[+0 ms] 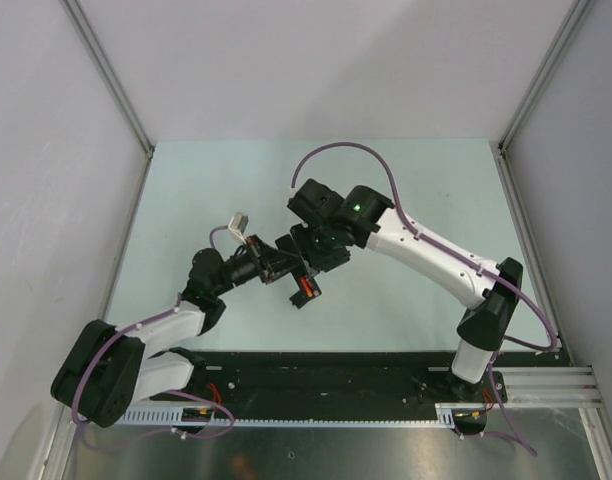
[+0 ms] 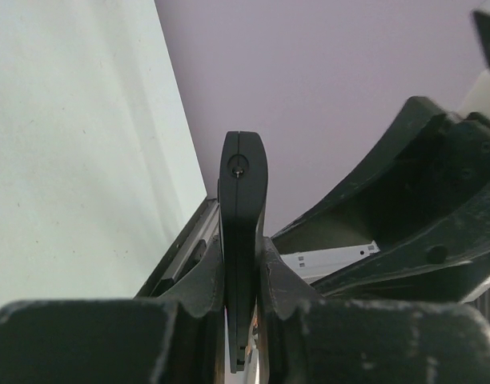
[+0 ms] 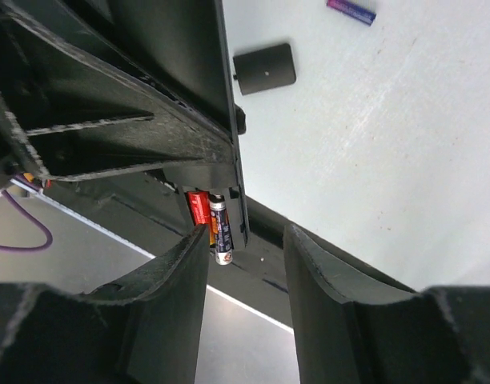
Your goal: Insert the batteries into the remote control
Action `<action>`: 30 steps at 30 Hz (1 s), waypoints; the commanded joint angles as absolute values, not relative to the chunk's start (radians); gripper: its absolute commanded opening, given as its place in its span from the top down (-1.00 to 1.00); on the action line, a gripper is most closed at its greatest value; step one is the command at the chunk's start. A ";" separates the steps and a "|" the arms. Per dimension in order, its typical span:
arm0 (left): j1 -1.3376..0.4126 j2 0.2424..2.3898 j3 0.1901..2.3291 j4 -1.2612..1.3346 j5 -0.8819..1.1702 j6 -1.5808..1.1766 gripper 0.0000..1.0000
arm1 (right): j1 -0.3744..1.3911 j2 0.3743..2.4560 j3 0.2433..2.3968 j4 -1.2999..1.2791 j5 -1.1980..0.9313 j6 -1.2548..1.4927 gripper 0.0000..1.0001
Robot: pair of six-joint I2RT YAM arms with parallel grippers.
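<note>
Two batteries lodged in the remote control: red battery and dark battery, side by side in the open bay at one end, the dark battery jutting a little past the rim. Off the bench altogether, clamped edge-on in the left hand, fingers clenched on both flat faces. Seen from that wrist: long axis running crosswise to the fingers, rounded end nearest the camera. Seen from the right wrist: long axis top to bottom of the view, battery end pointing down at the right hand. Released, that hand, fingers spread wide to either side of the battery end, one of them just beside the red battery; touching or not, cannot tell. Lying flat on the bench, well apart from the remote control: blue-purple battery and, near it, the loose cover piece.
</note>
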State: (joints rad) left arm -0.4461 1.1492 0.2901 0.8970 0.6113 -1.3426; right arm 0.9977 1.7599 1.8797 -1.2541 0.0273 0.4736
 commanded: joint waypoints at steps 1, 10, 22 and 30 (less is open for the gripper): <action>-0.453 1.167 0.330 0.942 0.656 -1.379 1.00 | 0.993 1.632 1.911 -1.169 0.072 0.445 0.05; -0.451 1.181 0.337 0.946 0.733 -1.431 1.00 | 0.943 1.209 1.297 -0.691 -0.077 0.348 -0.43; -0.453 1.175 0.383 0.948 0.759 -1.460 1.00 | 0.966 0.976 0.962 -0.359 -0.178 0.342 -0.47; -0.466 1.172 0.383 0.946 0.755 -1.468 1.00 | 0.969 1.022 0.946 -0.321 -0.207 0.299 -0.35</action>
State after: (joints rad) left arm -0.4564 1.1942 0.3443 0.9070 0.7380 -1.4422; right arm 0.9634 1.0008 0.9459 -0.3920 -0.1776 0.3382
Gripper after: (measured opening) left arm 0.154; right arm 0.692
